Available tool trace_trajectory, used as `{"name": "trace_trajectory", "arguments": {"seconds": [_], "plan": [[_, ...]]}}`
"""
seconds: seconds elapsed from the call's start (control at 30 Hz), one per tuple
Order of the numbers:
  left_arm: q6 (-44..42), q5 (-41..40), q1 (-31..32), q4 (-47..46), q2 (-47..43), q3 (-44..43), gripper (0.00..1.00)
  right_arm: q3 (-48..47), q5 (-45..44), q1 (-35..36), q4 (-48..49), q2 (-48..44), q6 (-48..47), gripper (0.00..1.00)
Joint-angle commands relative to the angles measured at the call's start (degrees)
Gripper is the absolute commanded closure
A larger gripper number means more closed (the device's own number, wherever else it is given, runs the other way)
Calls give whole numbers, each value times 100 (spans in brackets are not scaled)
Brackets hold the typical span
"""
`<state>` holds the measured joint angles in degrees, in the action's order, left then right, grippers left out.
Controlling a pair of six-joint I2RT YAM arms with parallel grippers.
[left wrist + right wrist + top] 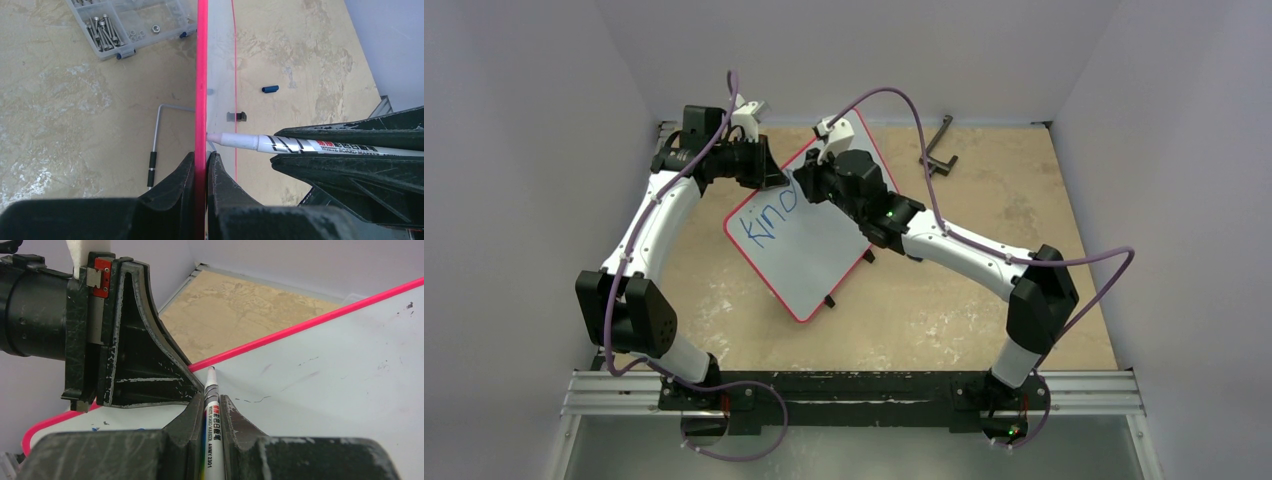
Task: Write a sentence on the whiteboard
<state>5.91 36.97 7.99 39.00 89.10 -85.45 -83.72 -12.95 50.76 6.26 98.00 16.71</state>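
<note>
The whiteboard [809, 262], white with a thin red rim, is tilted at the table's middle. On it is blue writing [769, 222] reading "Kind". My left gripper [769, 178] is shut on the board's upper left edge. In the left wrist view the red rim [201, 90] runs between its closed jaws [201, 159]. My right gripper [808, 186] is shut on a white board marker [212, 407]. The marker's tip [211, 369] touches the board [325, 370] close to the rim, right beside the left gripper's finger [135, 350]. The marker also shows in the left wrist view [260, 143].
A clear compartment box of screws [125, 25] lies beyond the board's far side. A blue marker cap [270, 89] and a metal L-shaped key [154, 145] lie on the tan table. A black bracket [939, 145] lies at the back right. White walls enclose the table.
</note>
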Motion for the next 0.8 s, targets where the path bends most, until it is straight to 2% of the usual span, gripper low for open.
{"name": "trace_trajectory", "arguments": {"seconds": [0.0,0.33,0.77], "plan": [[-411,-199,89,383,-152,85,100,282,71,-14,11,-80,111,100],[-412,-216,89,377,-180,90,100,1203,250,-14,179,-470,470,100],[-437,-217,89,366,-193,107,100,1531,221,-14,162,-673,528,100]]}}
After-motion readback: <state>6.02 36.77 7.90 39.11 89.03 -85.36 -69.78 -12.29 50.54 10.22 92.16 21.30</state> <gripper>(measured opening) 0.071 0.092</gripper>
